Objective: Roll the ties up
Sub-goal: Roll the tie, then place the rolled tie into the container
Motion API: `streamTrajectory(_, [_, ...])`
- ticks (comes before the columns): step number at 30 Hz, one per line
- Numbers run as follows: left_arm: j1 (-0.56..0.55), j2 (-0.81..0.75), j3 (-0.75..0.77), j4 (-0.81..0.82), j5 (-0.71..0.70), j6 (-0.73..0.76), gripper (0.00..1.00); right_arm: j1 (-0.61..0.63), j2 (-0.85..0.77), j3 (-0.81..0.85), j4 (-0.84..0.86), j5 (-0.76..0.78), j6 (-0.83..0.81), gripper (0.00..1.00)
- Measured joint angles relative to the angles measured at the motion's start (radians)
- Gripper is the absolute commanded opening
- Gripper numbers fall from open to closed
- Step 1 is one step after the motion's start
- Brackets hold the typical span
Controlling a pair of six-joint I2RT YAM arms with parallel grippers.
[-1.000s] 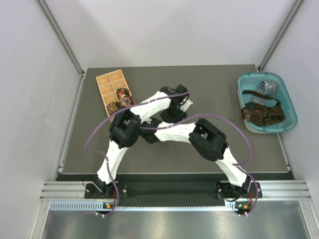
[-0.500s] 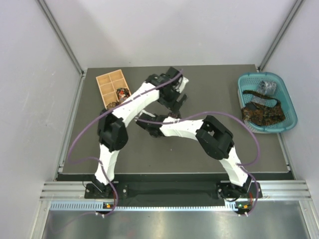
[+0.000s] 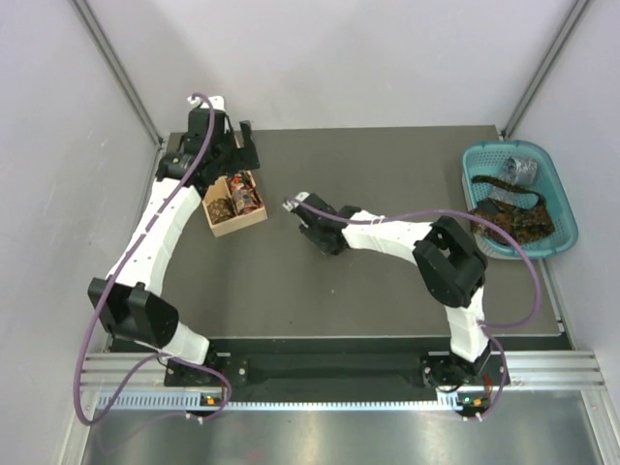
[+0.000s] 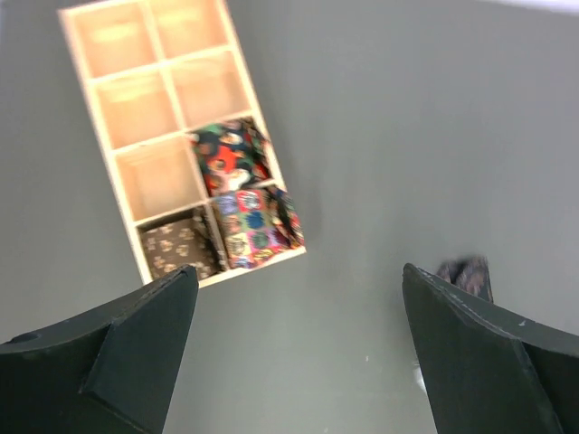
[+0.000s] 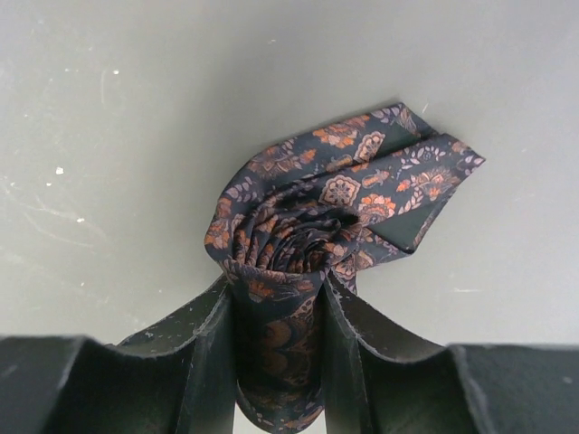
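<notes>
A dark navy tie (image 5: 317, 208) with orange paisley, wound into a coil with its pointed end sticking out, rests on the grey table. My right gripper (image 5: 279, 316) is shut on this coil, one finger pressed on each side; from above the right gripper (image 3: 308, 221) sits mid-table. My left gripper (image 4: 298, 271) hangs open and empty above the table, just off the tan wooden box (image 4: 104, 117). Three coiled ties fill the box's near compartments: a dark multicoloured one (image 4: 231, 158), a bright one (image 4: 253, 226) and a brown one (image 4: 181, 249). The left gripper (image 3: 232, 155) hovers at the back left.
A teal basket (image 3: 564, 208) at the right edge holds a loose dark orange-speckled tie (image 3: 513, 223) and a grey coil (image 3: 523, 170). The wooden box (image 3: 237, 228) lies partly under the left arm. Walls and frame posts close in the table's left, back and right.
The left arm swung from the table's middle, beside the right gripper, to the back left over the box, and its gripper opened wide. The right gripper kept its hold on the coil.
</notes>
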Motion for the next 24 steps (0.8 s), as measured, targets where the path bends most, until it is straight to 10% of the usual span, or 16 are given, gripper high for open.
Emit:
streamTrajectory(15, [0.285, -0.082, -0.170, 0.039, -0.011, -0.082, 0.98, -0.164, -0.057, -0.060, 0.051, -0.291, 0.141, 0.04])
streamTrajectory(24, [0.304, 0.075, -0.183, 0.093, 0.006, -0.093, 0.79, -0.183, -0.084, -0.114, 0.115, -0.330, 0.167, 0.04])
